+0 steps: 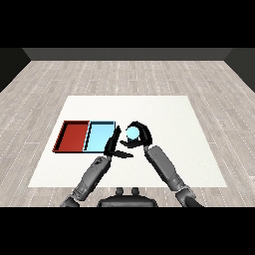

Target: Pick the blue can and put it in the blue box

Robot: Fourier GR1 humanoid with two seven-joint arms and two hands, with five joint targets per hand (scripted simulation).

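The blue can (133,133) shows as a light blue round shape just right of the light blue tray (99,135). My right hand (141,134) is curled round the can, fingers arching over its top and thumb beneath. Whether the can rests on the table or is lifted I cannot tell. My left hand (113,144) lies with straight fingers along the light blue tray's right edge, close to the can's left side, holding nothing.
A red tray (72,136) adjoins the light blue tray on its left. Both trays sit on the left half of the white table (174,114). My two forearms come in from the table's front edge.
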